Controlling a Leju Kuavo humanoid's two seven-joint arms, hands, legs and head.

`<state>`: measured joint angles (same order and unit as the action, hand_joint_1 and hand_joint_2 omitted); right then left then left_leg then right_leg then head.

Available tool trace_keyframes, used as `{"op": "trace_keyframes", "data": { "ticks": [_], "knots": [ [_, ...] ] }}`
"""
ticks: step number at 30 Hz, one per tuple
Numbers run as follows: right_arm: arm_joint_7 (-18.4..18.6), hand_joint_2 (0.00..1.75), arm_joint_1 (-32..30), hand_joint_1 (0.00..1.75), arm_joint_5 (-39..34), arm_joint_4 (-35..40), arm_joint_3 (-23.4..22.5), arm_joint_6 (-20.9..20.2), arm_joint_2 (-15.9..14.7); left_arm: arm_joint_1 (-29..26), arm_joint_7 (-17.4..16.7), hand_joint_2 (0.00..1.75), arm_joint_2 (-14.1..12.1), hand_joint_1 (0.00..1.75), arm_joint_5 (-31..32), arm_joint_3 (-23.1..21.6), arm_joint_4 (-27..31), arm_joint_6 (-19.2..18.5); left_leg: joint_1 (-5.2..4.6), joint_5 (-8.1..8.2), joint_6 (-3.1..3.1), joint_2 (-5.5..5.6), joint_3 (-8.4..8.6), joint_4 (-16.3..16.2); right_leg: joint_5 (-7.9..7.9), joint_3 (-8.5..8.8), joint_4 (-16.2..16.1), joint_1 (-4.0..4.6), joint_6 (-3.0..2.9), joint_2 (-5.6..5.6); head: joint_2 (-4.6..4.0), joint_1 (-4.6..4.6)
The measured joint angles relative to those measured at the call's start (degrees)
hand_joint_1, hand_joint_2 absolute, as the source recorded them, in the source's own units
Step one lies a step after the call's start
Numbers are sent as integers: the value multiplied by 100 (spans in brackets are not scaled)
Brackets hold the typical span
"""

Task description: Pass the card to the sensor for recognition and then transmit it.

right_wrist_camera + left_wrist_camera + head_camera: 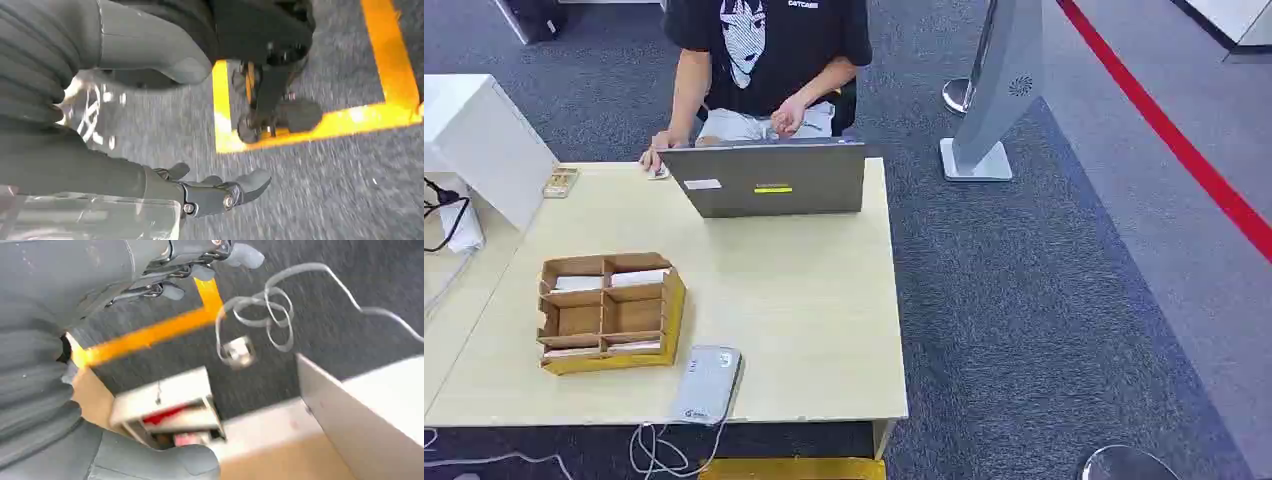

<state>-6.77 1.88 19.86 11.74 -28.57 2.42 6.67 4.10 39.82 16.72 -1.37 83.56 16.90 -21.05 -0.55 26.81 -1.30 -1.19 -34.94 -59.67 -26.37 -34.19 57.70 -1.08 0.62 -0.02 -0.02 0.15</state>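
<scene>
A grey laptop (769, 178) is stood at the desk's (804, 300) far edge; a seated person (759, 60) is seen just behind the laptop.

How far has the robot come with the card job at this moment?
Nothing looks done yet. The cards lie in the cardboard organizer on the table, and the grey sensor at the near edge has no card on it. The left hand and right hand hang over the floor holding nothing. Picking, scanning and handing over remain.

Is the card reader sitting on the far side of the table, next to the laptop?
No. The grey card reader lies at the table's near edge, beside the cardboard organizer, away from the laptop.
</scene>
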Motion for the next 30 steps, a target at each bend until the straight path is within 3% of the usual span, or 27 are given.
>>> {"op": "trace_keyframes", "data": {
  "ticks": [2, 5, 8, 9, 10, 11, 13, 14, 16, 18, 20, 22, 24, 26, 28, 30],
  "knots": [
    [146, 175, -14, 0, -146, -17, -136, -297, 15, -35, 15, 175, 111, 0, 216, -50, 497, -435, 1, 0, 0, 0, 0, 0, 0, 0, 0, 0, 0, 0, 0, 2],
    [140, 175, -48, 0, -183, -37, -260, -428, 52, -110, 31, 175, 190, 0, 150, -311, 1209, -1266, 1, 0, 0, 0, 0, 0, 0, 0, 0, 1, 0, 0, 0, -2],
    [13, 175, -71, 0, -230, -41, -343, -542, 94, -242, 35, 175, 205, 0, -373, -640, 1867, -1852, 6, 0, 1, 0, -2, 4, -1, 2, 3, 4, -3, 1, 0, -2],
    [35, 175, -73, 0, -370, -42, -412, -652, 94, -425, 35, 175, 199, 0, -856, -774, 2373, -2006, 17, 7, 12, -5, 0, 5, -10, 7, 5, 17, -16, 4, 0, -4],
    [96, 175, -77, 0, -483, -41, -498, -738, 98, -729, 33, 175, 238, 0, -1439, -1026, 2994, -1892, 29, 25, 37, -27, 17, 5, -13, 20, 5, 26, -29, 17, 0, 20],
    [188, 175, -103, 0, -529, -44, -594, -771, 111, -1167, -6, 175, 234, 0, -2076, -1448, 3810, -1439, 46, 48, 60, -54, 36, -8, -23, 29, 3, 39, -44, 49, 0, 24],
    [437, 175, -172, 0, -553, -44, -706, -797, 125, -1946, -66, 175, 207, 0, -2648, -2299, 5274, -351, 36, 54, 33, -47, 53, -15, -36, 26, 2, 35, -24, 47, 0, -9],
    [517, 175, -206, 0, -520, -44, -758, -823, 127, -2145, -11, 175, 201, 0, -2429, -2628, 6004, 97, 30, 43, 18, 7, 40, -13, -55, 32, 1, 30, -1, 1, 0, -15],
    [526, 175, -198, 0, -439, -48, -789, -856, 175, -2219, 35, 175, 214, 0, -1614, -2923, 6956, 300, 32, 33, 23, 104, 26, -9, -71, 54, 2, 33, -17, -95, 0, 15],
    [454, 175, -148, 0, -321, -48, -798, -839, 212, -2005, 44, 175, 251, 0, -808, -2745, 7683, 52, 41, 31, 28, 101, 32, -8, -69, 61, 2, 37, -26, -97, 0, 26],
    [240, 175, -131, 0, -214, -48, -798, -543, 240, -1622, 48, 175, 227, 0, -222, -2222, 8273, -135, 37, 29, 32, 81, 35, -7, -58, 70, 4, 36, -34, -85, 0, 15],
    [34, 175, -136, 0, -192, -48, -802, -360, 256, -1338, 50, 175, 102, 0, 225, -1662, 8693, -45, 38, 28, 34, 62, 46, -7, -52, 68, 5, 36, -41, -66, 0, 15],
    [-90, 175, -134, 0, -185, -48, -813, -277, 254, -1259, 48, 175, -173, 0, 454, -1327, 8864, 377, 42, 30, 39, 42, 50, -7, -47, 61, 6, 37, -49, -46, 0, 15],
    [5, 175, -119, 0, -203, -48, -841, -187, 249, -1297, 46, 175, -488, 0, 665, -1274, 9256, 969, 58, 32, 42, 38, 49, -7, -49, 54, 5, 50, -50, -42, 0, 4],
    [291, 175, -74, 0, -190, -46, -922, -89, 234, -1366, 48, 175, -554, 0, 1382, -1374, 9843, 1665, 44, 32, 41, 42, 53, -7, -55, 54, 2, 43, -42, -44, 0, 20],
    [538, 175, -31, 0, -63, -46, -922, -58, 227, -1303, 37, 175, -889, 0, 2312, -1447, 9892, 1891, 40, 32, 41, 47, 56, -4, -60, 55, 3, 37, -35, -46, 0, 22]
  ]
}}
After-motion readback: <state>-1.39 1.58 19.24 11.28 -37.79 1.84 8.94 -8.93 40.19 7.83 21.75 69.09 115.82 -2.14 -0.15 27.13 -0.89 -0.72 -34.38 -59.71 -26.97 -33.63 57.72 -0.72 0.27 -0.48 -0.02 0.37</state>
